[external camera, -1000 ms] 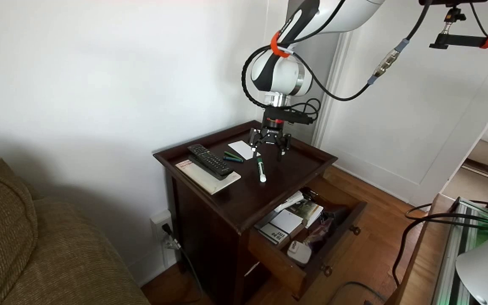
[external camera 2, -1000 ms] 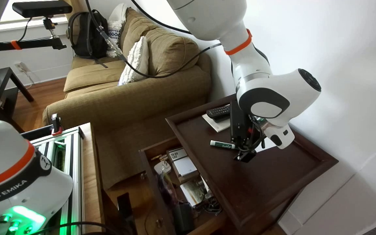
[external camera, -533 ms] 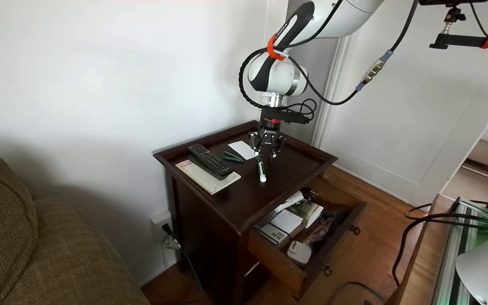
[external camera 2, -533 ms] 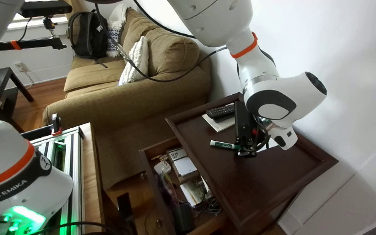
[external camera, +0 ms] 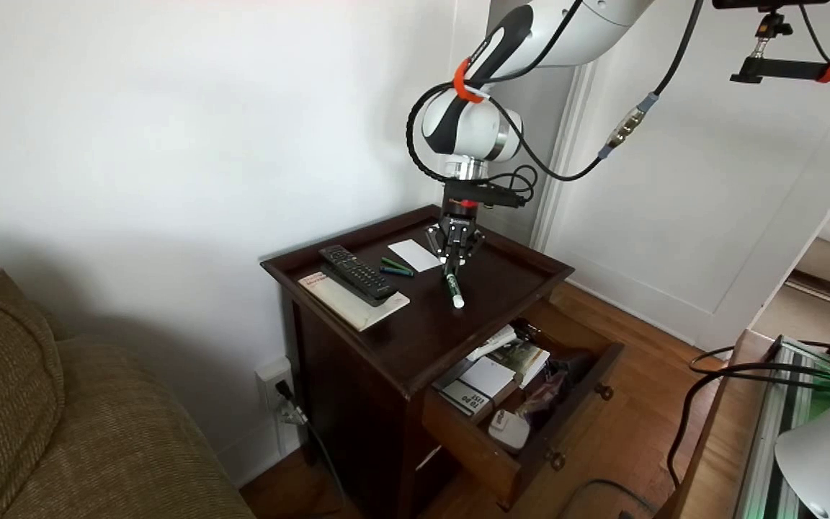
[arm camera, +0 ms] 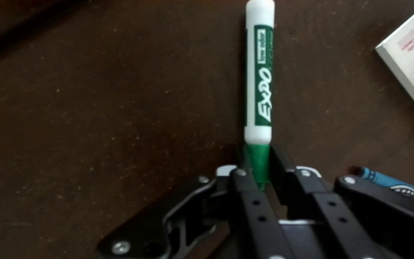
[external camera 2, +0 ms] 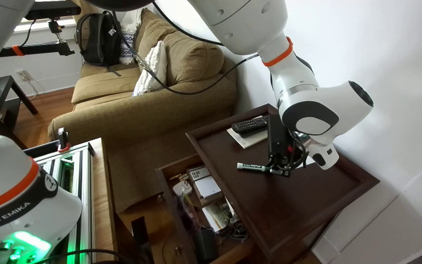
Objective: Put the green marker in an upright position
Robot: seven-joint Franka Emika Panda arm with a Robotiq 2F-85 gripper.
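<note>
in an exterior view, a brown sofa [external camera 2: 152, 104] stands at the far left. your white robot arm [external camera 2: 240, 25] reaches down from above to a dark wooden worktop [external camera 2: 306, 209] with a raised rim. below the worktop, at the near right in an exterior view, a drawer [external camera: 572, 409] is pulled open, a white to do list [external camera: 485, 375] inside. your gripper [arm camera: 260, 163] points down, low over the middle of the worktop, its two fingers clamped on the green cap of the green marker [arm camera: 261, 90]. in an exterior view, a flat cream pad [external camera: 343, 301] lies at the left, with a black remote [external camera: 357, 272] over part of it. a white card [external camera: 413, 255] lies on the far side, left of your gripper. the marker has a white barrel and a green label reading expo; its white end points toward the near side. it is flat or almost flat, and you cannot tell whether it touches the worktop. a blue crayon [arm camera: 376, 177] and a thin green stick [external camera: 395, 264] lie close together between the remote and the card.
</note>
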